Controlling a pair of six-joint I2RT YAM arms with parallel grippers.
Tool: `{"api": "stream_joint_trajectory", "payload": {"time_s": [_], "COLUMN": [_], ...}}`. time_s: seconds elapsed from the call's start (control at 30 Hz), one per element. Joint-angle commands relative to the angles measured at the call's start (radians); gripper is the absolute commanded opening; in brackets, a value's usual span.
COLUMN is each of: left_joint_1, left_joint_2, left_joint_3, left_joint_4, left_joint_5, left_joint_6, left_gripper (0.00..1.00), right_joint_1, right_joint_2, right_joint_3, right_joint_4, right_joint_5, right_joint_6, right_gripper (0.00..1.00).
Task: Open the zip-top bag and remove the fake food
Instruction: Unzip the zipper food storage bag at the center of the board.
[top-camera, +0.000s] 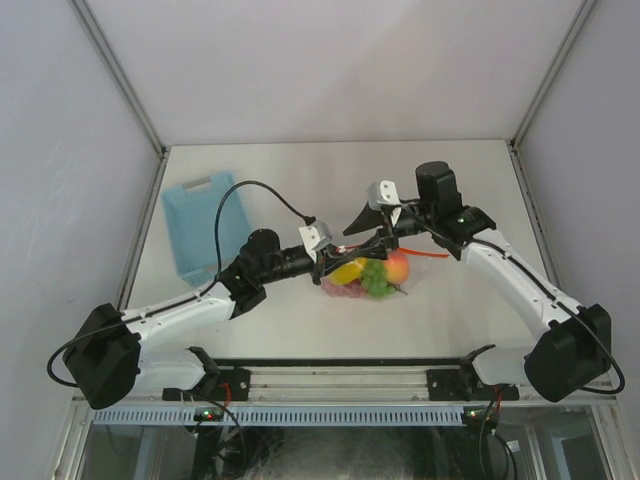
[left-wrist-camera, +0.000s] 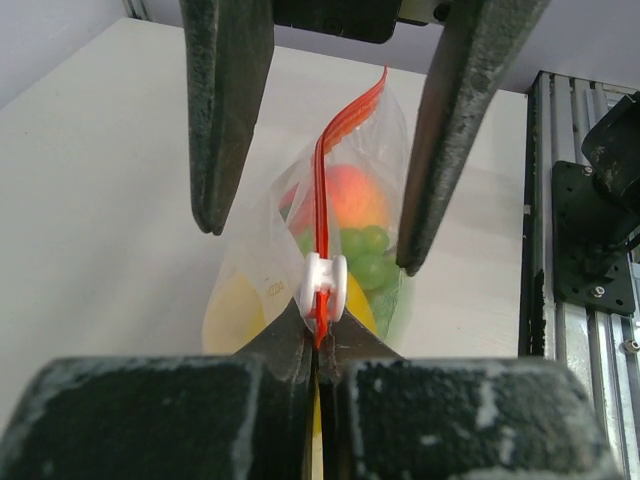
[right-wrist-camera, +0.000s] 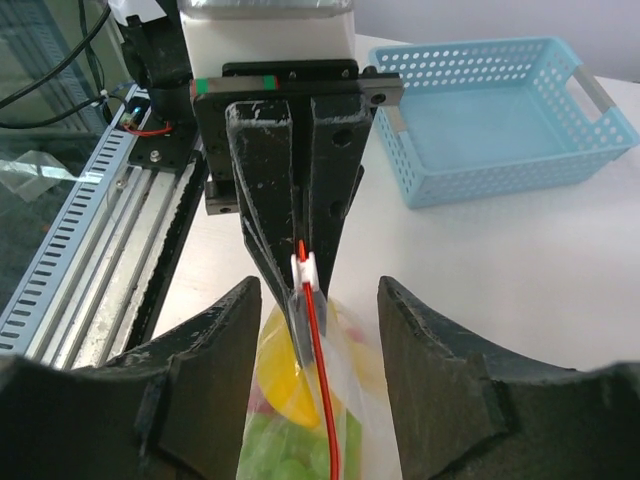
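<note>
The zip-top bag (top-camera: 365, 280) hangs at the table's middle with its red zip strip (left-wrist-camera: 321, 200) on top. My left gripper (top-camera: 325, 263) is shut on the strip's end, just behind the white slider (left-wrist-camera: 325, 285); the left wrist view shows its jaws (left-wrist-camera: 318, 335) pressed together. My right gripper (top-camera: 380, 238) is open and straddles the strip a little past the slider (right-wrist-camera: 305, 272), touching nothing; its fingers (right-wrist-camera: 205, 385) flank the bag (right-wrist-camera: 345, 400). The fake food is inside: a yellow piece (top-camera: 348, 270), green grapes (top-camera: 376, 281) and an orange-red fruit (top-camera: 398, 267).
A light-blue slotted basket (top-camera: 200, 225) lies empty at the back left; it also shows in the right wrist view (right-wrist-camera: 500, 110). A metal rail (left-wrist-camera: 575, 250) runs along the table's near edge. The white enclosure walls (top-camera: 60, 150) stand on both sides and at the back.
</note>
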Motion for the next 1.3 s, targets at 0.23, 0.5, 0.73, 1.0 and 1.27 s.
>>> {"api": "stream_joint_trajectory", "payload": {"time_s": [0.23, 0.5, 0.73, 1.0, 1.27], "left_joint_1": [-0.006, -0.006, -0.006, -0.006, -0.006], "left_joint_2": [-0.035, -0.034, -0.035, -0.055, -0.080], "left_joint_3": [0.065, 0.069, 0.069, 0.047, 0.016], "left_joint_4": [0.019, 0.020, 0.020, 0.021, 0.021], "left_joint_5": [-0.005, -0.003, -0.005, -0.042, -0.067], "left_joint_6": [0.034, 0.037, 0.037, 0.039, 0.044], "left_gripper": [0.00, 0.00, 0.00, 0.00, 0.00], "right_joint_1": [0.052, 0.056, 0.060, 0.058, 0.031], "right_joint_2": [0.020, 0.029, 0.027, 0.012, -0.006], "right_joint_3": [0.059, 0.059, 0.058, 0.059, 0.059], "right_joint_4": [0.015, -0.003, -0.023, -0.064, -0.100], "right_joint_5": [0.036, 0.049, 0.036, 0.032, 0.048], "right_joint_6": [-0.013, -0.022, -0.032, -0.067, -0.093], "right_gripper": [0.38, 0.31, 0.18, 0.05, 0.00]}}
